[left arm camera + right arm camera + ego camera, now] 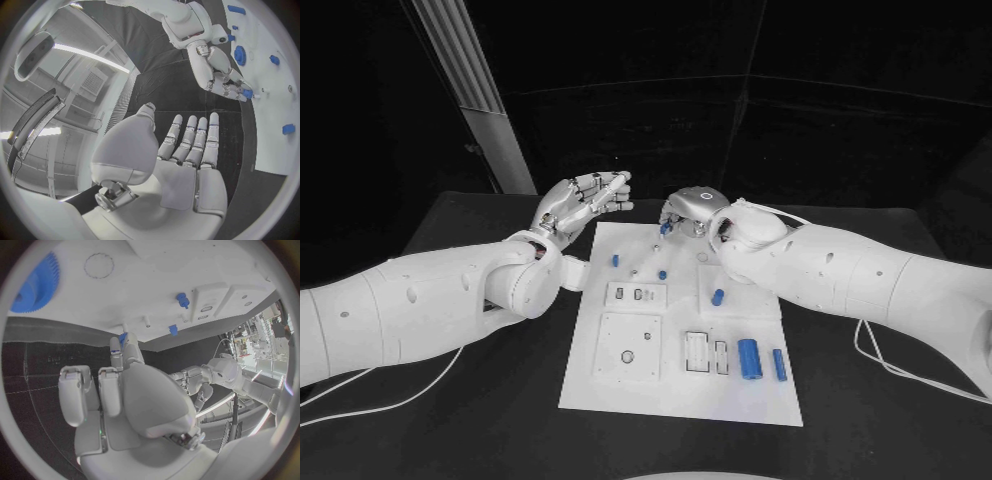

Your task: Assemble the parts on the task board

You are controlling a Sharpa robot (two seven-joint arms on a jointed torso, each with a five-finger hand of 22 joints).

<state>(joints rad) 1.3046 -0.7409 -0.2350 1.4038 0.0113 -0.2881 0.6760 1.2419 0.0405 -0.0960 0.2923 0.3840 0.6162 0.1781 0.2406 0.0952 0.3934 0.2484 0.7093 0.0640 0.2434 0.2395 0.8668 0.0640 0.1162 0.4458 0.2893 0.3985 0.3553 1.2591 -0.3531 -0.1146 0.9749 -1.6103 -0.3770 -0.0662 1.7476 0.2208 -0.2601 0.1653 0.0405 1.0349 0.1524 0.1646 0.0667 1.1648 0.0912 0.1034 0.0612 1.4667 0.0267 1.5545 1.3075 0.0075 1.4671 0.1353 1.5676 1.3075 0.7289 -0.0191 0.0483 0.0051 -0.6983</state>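
The white task board (678, 385) lies in the middle of the black table. My right hand (692, 212) hovers over the board's far edge and pinches a small blue part (666, 229) between its fingertips; the right wrist view shows that part (123, 337) just above the board (156, 270). My left hand (584, 203) is raised beyond the board's far left corner, empty, with its fingers (187, 142) straight and apart. Blue pegs (615, 260) (664, 273) (718, 296) stand on the far half of the board. A blue gear (34, 285) lies near the right hand.
A larger blue cylinder (749, 358) and a thin blue bar (779, 364) lie at the board's near right. White blocks with slots and holes (630, 345) sit at the near left. A cable (906, 365) trails from my right arm over the table.
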